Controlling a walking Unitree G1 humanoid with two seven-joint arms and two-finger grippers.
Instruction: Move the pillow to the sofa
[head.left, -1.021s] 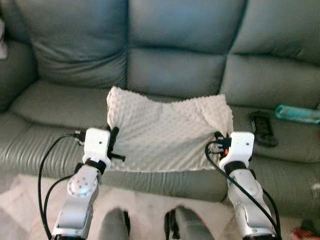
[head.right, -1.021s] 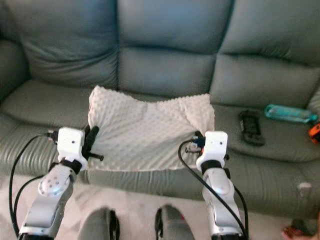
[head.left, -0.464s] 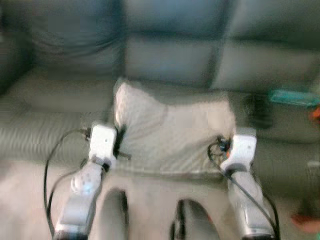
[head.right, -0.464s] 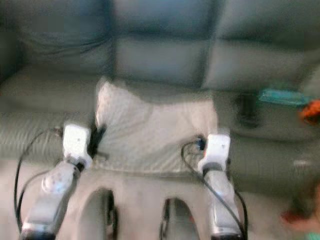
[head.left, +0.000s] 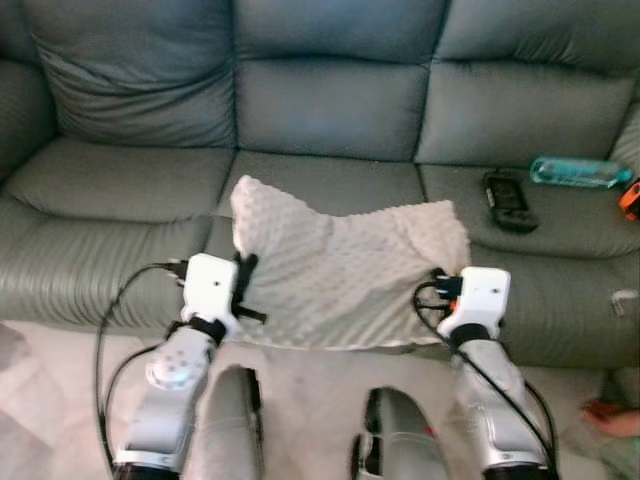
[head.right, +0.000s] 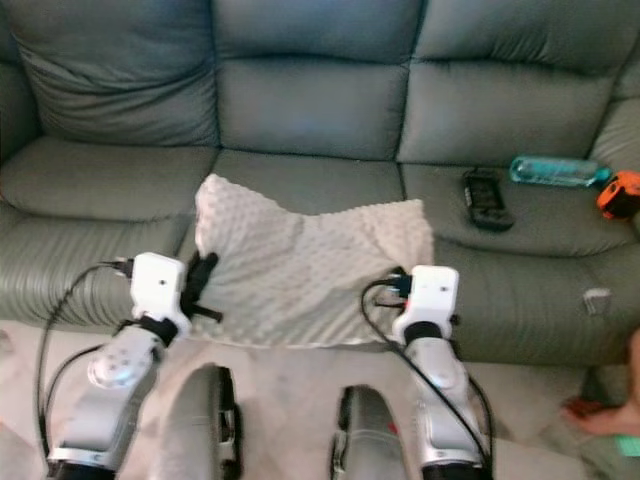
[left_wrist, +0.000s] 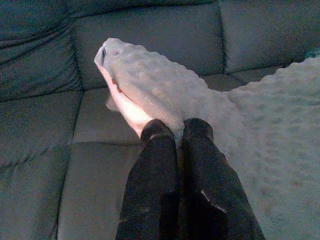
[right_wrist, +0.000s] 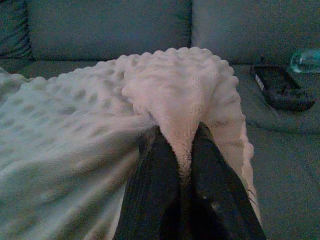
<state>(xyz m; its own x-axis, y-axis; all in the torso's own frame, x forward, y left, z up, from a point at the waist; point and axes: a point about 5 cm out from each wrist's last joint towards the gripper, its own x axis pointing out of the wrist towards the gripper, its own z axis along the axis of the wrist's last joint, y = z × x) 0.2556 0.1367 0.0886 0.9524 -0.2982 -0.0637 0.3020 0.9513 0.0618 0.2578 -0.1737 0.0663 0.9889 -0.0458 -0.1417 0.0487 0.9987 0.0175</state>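
Pillow (head.left: 345, 275): cream, dimpled fabric, soft and limp. Held out flat between both arms, over the front edge of the sofa (head.left: 330, 110), its far corners above the middle seat cushion, its near edge hanging in front of the seat.

Left gripper (left_wrist: 176, 131): fingers pressed together on the pillow's left edge, fabric pinched between them. Right gripper (right_wrist: 176, 134): fingers likewise closed on a bunched fold at the right edge.

Sofa: grey-green leather, three seats, middle seat bare beyond the pillow.

Other items, right seat: black remote (head.left: 505, 195), clear teal bottle (head.left: 578, 171), both well apart from the pillow. Orange object (head.right: 620, 195) at the far right, too small to identify.

Risks, as judgement:
- Both grips take only a thin edge of loose fabric; a pull outward or a sudden step may slide it free.
- Release from this position may let the pillow slip off the seat front to the floor, since much of it overhangs.
- One-sided release would let the pillow swing and fold.
- A drift toward the right seat could knock the remote or bottle.
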